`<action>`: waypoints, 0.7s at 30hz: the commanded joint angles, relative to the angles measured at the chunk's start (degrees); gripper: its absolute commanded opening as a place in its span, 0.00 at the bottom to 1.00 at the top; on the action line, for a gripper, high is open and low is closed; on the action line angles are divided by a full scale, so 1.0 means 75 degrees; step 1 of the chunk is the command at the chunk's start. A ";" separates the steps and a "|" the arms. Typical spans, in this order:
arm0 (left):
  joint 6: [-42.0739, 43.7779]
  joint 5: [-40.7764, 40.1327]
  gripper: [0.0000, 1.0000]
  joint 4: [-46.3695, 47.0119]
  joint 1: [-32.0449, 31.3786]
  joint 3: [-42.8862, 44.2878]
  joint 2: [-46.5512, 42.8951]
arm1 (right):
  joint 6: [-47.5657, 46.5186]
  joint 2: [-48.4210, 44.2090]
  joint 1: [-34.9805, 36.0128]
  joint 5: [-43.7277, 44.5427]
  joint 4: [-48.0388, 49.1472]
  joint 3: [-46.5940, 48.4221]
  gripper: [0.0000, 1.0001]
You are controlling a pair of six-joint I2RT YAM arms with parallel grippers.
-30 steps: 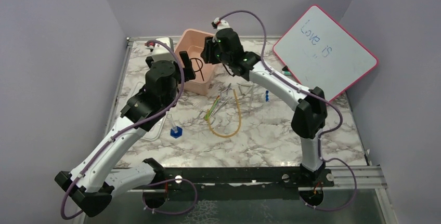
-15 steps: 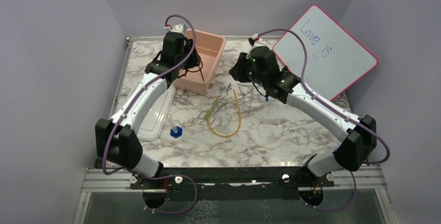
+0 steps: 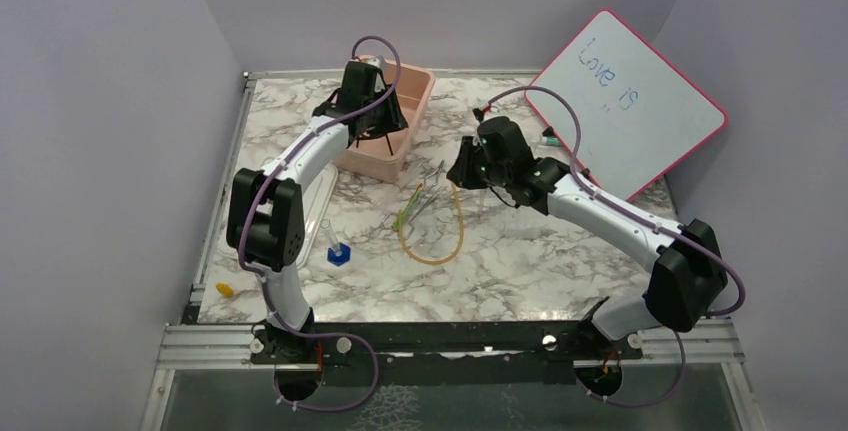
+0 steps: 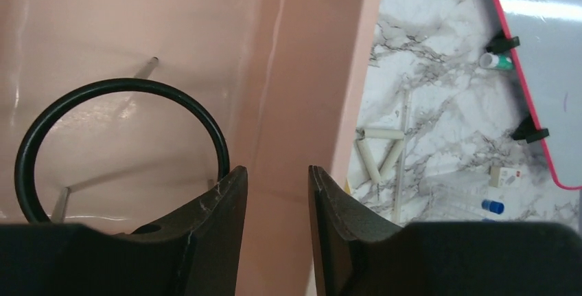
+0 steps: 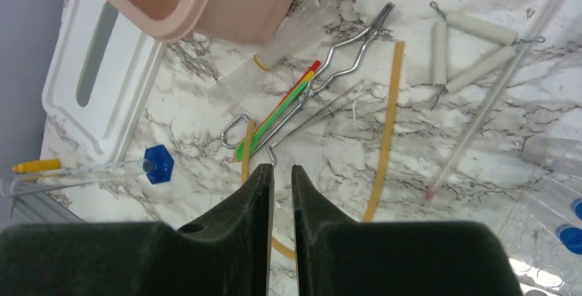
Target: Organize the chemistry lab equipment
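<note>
The amber tube [image 3: 455, 226] lies bent in a U mid-table, also in the right wrist view [image 5: 388, 117]. Across its left leg lie the metal tongs [image 3: 432, 186] [image 5: 343, 59] and the green-handled tool [image 3: 406, 213] [image 5: 274, 121]. The black ring [image 4: 123, 84] lies inside the pink tub [image 3: 415, 86]. A blue hexagonal piece [image 3: 338, 253] [image 5: 158, 164] sits left of the tube. My left gripper [image 3: 367, 119] [image 4: 278, 172] hangs over the tub, open and empty, right of the ring. My right gripper [image 3: 462, 173] [image 5: 281, 169] hovers above the tools, with a narrow gap between its jaws and nothing in it.
The white lid [image 3: 300, 236] lies left of the tub. The red-framed whiteboard [image 3: 625, 101] leans at back right. A white pipe triangle [image 5: 473, 49], a glass rod [image 5: 494, 97] and blue-capped tubes [image 5: 569, 237] lie right of the tools. A yellow piece [image 3: 225, 290] sits front left.
My left arm moved a little right and came down over the pink tub. My right gripper left the tub and came down over the tongs and amber tube.
</note>
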 commanded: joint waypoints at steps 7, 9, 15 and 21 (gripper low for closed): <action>0.0061 -0.2213 0.44 -0.0562 0.0020 0.0474 0.0452 | 0.0014 -0.0832 0.0030 -0.0644 0.0160 -0.0592 0.20; 0.0007 -0.2551 0.44 -0.0617 0.0013 0.0415 0.0367 | -0.0043 -0.0897 0.0030 -0.0644 0.0113 -0.0652 0.20; 0.0209 -0.1343 0.44 -0.0630 0.0021 0.0393 0.0165 | -0.0069 -0.1013 0.0024 -0.0635 0.0038 -0.0656 0.20; 0.0265 -0.0410 0.44 -0.0651 -0.0023 0.0519 -0.0312 | -0.0023 -0.1080 0.0029 -0.0703 0.0122 -0.0591 0.21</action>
